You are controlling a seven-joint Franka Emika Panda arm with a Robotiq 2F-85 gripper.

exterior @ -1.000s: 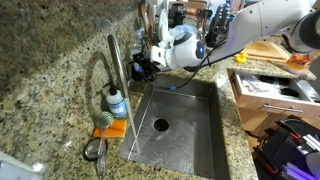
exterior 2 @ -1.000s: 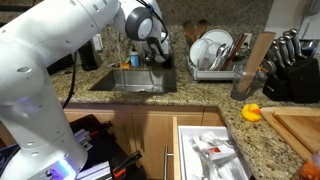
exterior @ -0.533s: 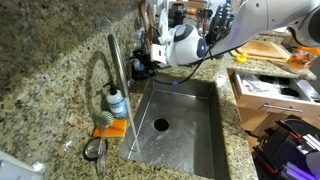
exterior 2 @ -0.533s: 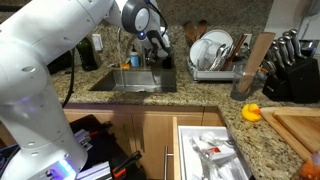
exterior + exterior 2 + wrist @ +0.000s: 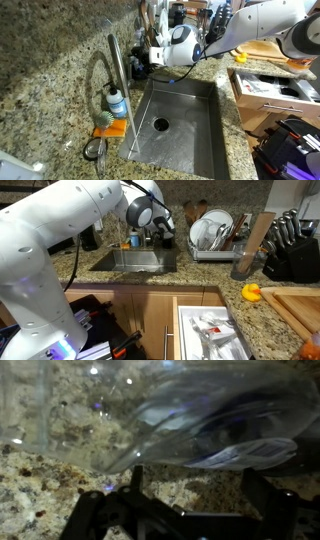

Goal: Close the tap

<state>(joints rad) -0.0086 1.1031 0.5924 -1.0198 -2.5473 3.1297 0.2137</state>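
Observation:
The tap (image 5: pixel 116 75) is a tall brushed-silver faucet with a thin upright stem and an arched gooseneck, at the left side of the sink (image 5: pixel 195 140). My gripper (image 5: pixel 139 67) hovers over the sink's back edge, apart from the tap and beyond it. In the wrist view the two dark fingers (image 5: pixel 195 488) stand apart with only speckled granite between them. A blurred clear plastic thing (image 5: pixel 200 420) fills the top of that view. In an exterior view the arm's wrist (image 5: pixel 148 215) is above the sink (image 5: pixel 135 262).
A small clear bottle with a black pump top (image 5: pixel 117 101) and an orange sponge (image 5: pixel 112 128) stand by the tap's base. A wire dish rack with plates (image 5: pixel 215 232), a knife block (image 5: pixel 290 245), a yellow duck (image 5: pixel 252 292) and an open drawer (image 5: pixel 215 330) are nearby.
The arm's wrist has shifted a little up and toward the counter behind the sink. The tap and bottle have not moved.

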